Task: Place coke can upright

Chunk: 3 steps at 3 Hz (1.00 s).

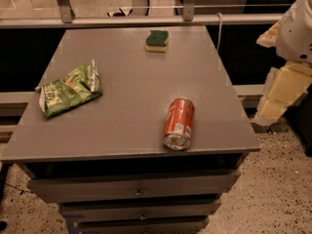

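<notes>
the coke can (179,123) lies on its side on the grey table (131,77), near the front right corner, one silver end facing the front edge and a white label patch showing on its side. nothing touches it. off the table's right side, well apart from the can, hangs what looks like the gripper (280,94), pale yellow under the white arm (298,28); whether it is open or closed i cannot tell, and it holds nothing that i can see. a crumpled green chip bag (70,89) sits at the left, and a green sponge (157,40) near the back edge. drawers (136,189) run below the tabletop.
</notes>
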Available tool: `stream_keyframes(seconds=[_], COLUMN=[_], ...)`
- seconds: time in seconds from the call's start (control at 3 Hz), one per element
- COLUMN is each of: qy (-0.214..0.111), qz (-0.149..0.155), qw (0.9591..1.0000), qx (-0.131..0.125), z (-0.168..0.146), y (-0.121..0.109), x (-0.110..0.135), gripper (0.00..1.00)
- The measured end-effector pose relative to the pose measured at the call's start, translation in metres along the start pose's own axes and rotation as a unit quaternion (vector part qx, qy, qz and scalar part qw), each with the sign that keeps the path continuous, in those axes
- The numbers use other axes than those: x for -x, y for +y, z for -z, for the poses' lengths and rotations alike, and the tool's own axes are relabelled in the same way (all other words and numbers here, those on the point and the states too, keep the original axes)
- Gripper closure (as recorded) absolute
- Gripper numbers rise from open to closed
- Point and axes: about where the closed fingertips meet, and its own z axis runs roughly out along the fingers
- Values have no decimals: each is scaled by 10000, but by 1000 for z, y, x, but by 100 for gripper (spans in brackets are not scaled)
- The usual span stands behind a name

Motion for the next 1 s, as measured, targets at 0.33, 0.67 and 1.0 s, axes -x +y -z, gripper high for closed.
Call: stream_keyframes(seconds=[0.33, 0.67, 1.0], qy=[-207, -256, -89], qz=[-200, -668, -1234], qw=[9996, 9974, 9923], qx=[4, 93, 88], z=[-16, -37, -61], y=[0, 2, 3], x=[34, 68, 86], gripper=[0, 0, 0])
